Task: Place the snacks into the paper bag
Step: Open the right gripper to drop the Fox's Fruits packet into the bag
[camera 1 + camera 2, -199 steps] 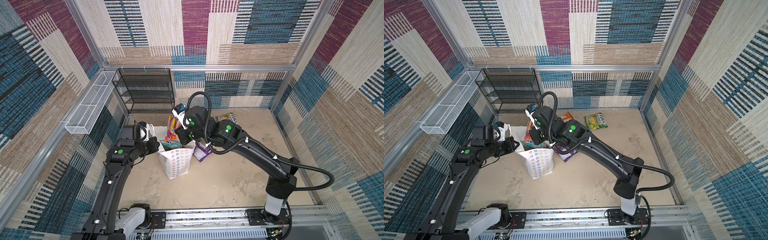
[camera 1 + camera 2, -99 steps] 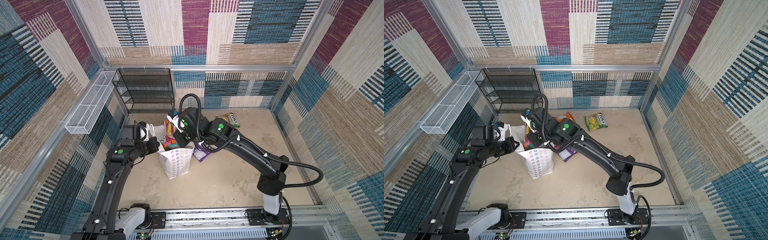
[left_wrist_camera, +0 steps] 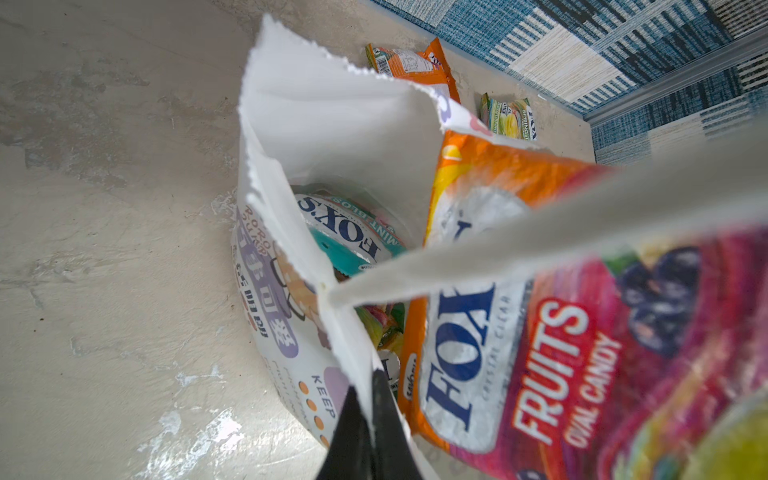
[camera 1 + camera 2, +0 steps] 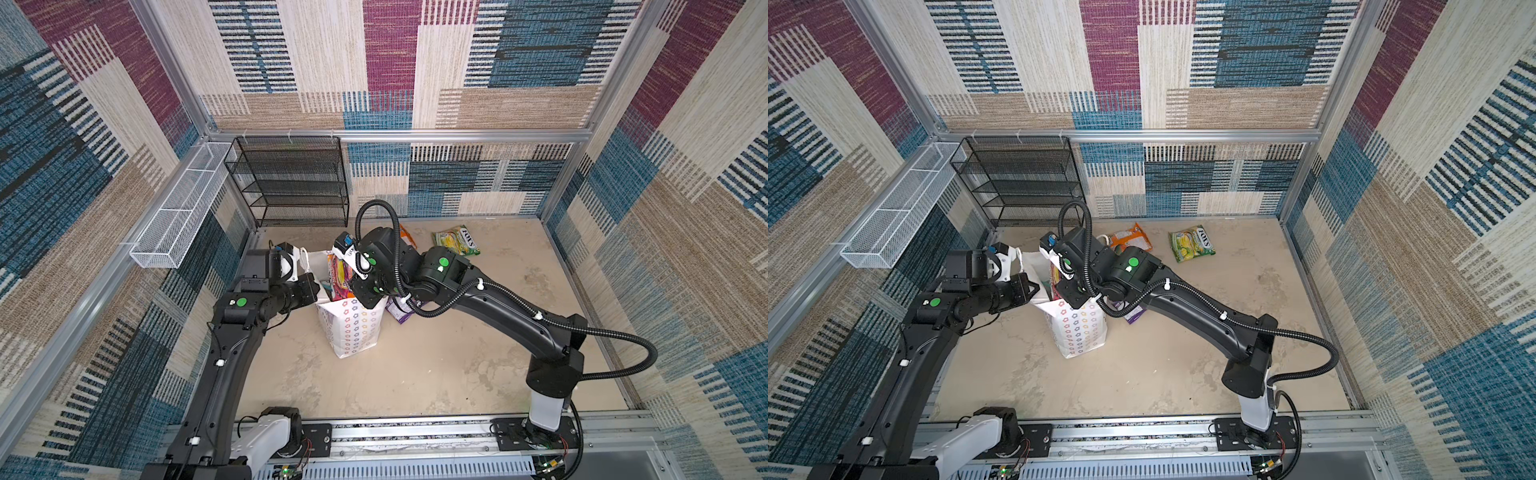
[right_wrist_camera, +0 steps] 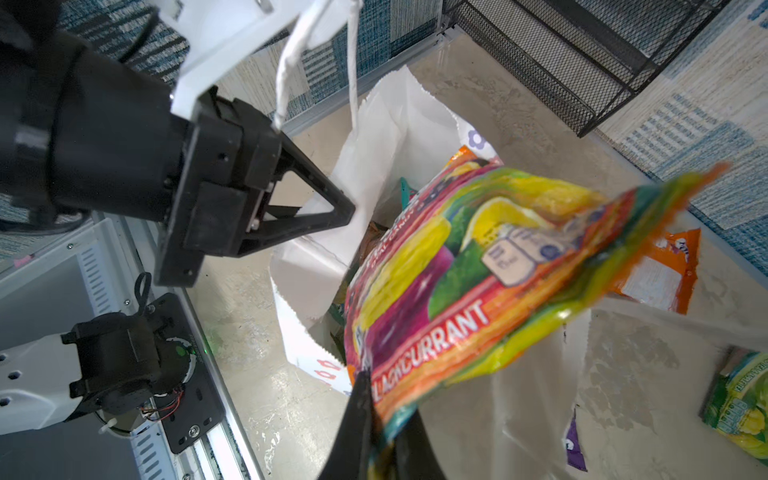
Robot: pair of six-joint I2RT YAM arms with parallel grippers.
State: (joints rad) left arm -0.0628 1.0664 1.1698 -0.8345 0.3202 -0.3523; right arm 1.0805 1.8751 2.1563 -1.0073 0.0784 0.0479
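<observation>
The white paper bag (image 4: 352, 329) (image 4: 1080, 330) stands upright on the floor. My left gripper (image 3: 368, 415) (image 4: 316, 291) is shut on its rim and holds the mouth open. My right gripper (image 5: 380, 419) (image 4: 358, 291) is shut on the edge of a multicolour fruit snack packet (image 5: 469, 266) (image 3: 540, 353) (image 4: 341, 275). The packet hangs partly inside the bag's mouth. A teal packet (image 3: 353, 241) and others lie inside the bag. On the floor lie a green packet (image 4: 456, 240) (image 4: 1192, 246), an orange packet (image 4: 1131, 237) (image 5: 660, 274) and a purple packet (image 4: 399, 312) half hidden under my right arm.
A black wire shelf (image 4: 299, 183) stands against the back wall. A white wire basket (image 4: 178, 220) hangs on the left wall. The arms' metal rail (image 4: 415, 432) runs along the front edge.
My right gripper has carried the fruit packet left and down, from above the bag into its mouth. My left gripper has stayed on the rim.
</observation>
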